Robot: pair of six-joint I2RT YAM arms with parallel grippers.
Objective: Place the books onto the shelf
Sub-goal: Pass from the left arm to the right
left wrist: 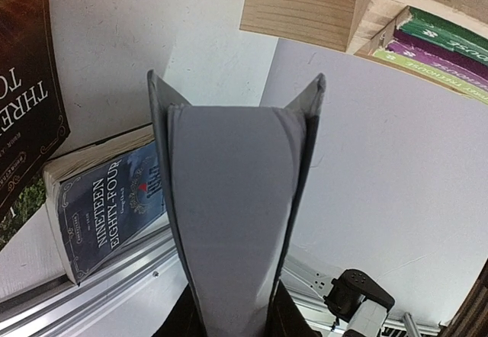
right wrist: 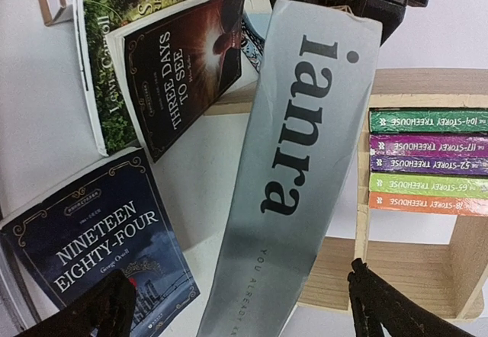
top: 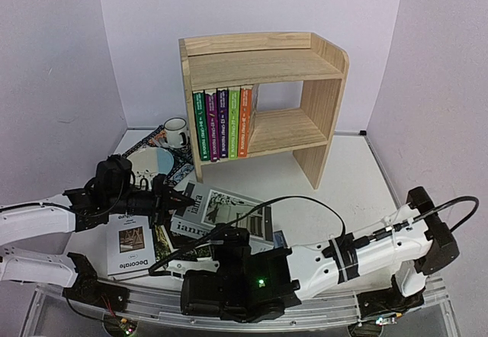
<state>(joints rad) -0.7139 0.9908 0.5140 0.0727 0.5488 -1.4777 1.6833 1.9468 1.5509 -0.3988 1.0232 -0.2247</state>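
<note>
Near the table's (top: pixel 351 177) front edge, the right claw (right wrist: pixel 238 272) hangs with its jaws spread wide, gripping nothing, above "Nineteen Eighty-Four" (right wrist: pixel 99 253). The white "Decorate" (top: pixel 130 245) lies flat towards the near-left corner, with "Three Days to See" (right wrist: pixel 183 70) to its right. Left of centre, the left claw (top: pixel 171 198) is clamped narrowly on the grey "ianra" book (right wrist: pixel 297 162), which is tilted over the loose ones. By the far edge stands the shelf (top: pixel 267 66), with five thin paperbacks (top: pixel 223 123) upright at the left end of its lower tier.
</note>
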